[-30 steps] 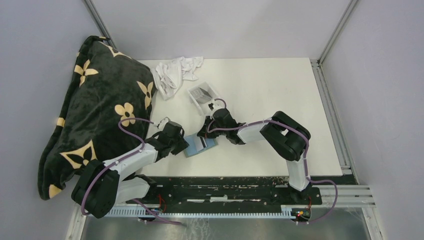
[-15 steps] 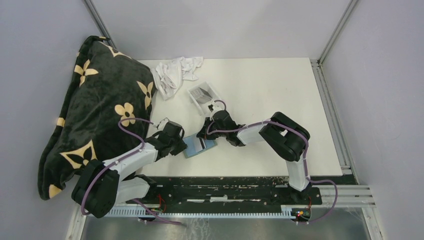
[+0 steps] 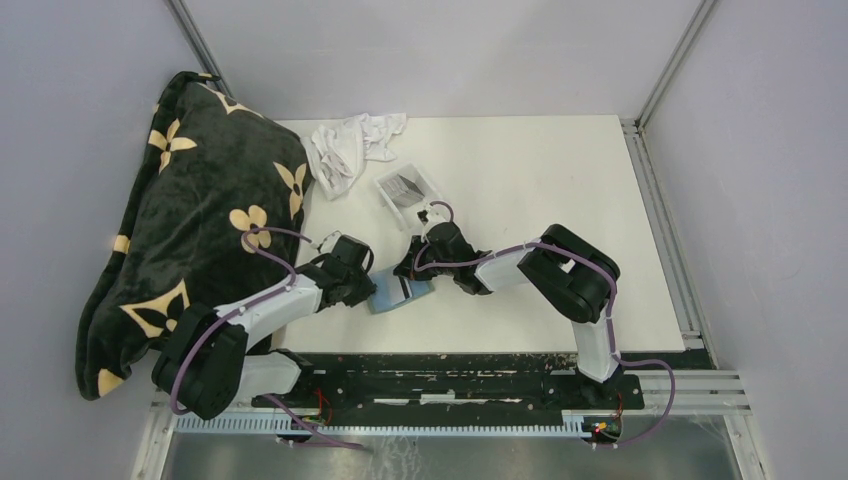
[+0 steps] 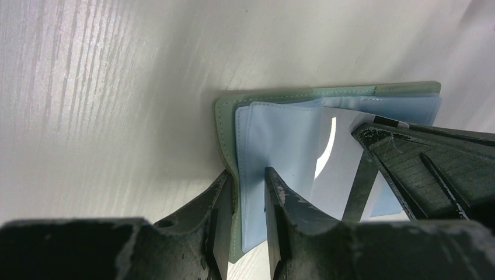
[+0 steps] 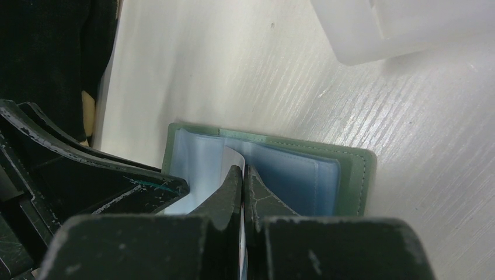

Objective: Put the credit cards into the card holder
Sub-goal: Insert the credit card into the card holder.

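A: Where's the card holder (image 3: 400, 293)?
B: Open on the desk (image 3: 520, 190) near the front edge, between the two arms, blue pockets up.
A: Why both arms on it?
B: The left gripper (image 4: 248, 178) is the clamp. Narrow gap, one finger outside the green cover and one on the blue pocket, pinching that edge. I reckon that's so the holder can't slide. The right gripper (image 5: 243, 170) does the feeding.
A: Holding what?
B: Fully closed on one pale card (image 5: 232, 156), edge-on, tip at a pocket mouth. Can't tell how deep, the fingers block it.
A: Other cards?
B: The clear tray (image 3: 405, 187) further back, apart from the holder, has something grey inside. Likely cards, but too small to confirm.
A: Next?
B: Push along the pocket line at a shallow angle. Risk is the lip buckling or the card skidding over the top.
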You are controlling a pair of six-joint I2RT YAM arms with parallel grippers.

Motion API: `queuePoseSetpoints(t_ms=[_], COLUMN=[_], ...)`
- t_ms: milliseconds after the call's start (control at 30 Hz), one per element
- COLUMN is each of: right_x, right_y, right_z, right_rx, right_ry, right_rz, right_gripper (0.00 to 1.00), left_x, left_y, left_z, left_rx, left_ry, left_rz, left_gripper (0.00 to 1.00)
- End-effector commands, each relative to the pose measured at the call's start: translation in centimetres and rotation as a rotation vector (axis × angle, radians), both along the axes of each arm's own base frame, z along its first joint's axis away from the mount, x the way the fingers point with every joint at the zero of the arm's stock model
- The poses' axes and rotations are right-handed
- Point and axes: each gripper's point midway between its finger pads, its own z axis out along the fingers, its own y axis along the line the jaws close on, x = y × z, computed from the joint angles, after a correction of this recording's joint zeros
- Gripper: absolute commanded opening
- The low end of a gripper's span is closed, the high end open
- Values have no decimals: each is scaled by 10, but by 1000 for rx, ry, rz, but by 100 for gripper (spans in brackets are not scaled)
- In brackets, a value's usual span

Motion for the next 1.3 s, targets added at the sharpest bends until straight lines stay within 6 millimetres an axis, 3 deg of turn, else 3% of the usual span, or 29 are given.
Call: queuePoseSetpoints(t_ms=[0,333,733,1100,1267], right_x=[-51,-58,-52,-52,-51], right_y=[-30,-33,-12,-18,-26], right_z=[-66,-64,-67,-73,-69], right_rx=[-218,-202,-188,-245,-293], right_ry=[154,182,196,210,198], right_rz=[80,81,131,134,126], right_gripper=[1,1,1,1,14], left_x=[-10,-28,-29,-29,-28], left_y=[-1,14,18,16,15], left_z=[-25,-34,-19,-11,-11], left_rx=[28,86,104,84,78], left_ry=[77,145,152,145,143], left_rz=[-54,-50,-26,-7,-4], left_gripper=[32,30,26,21,22])
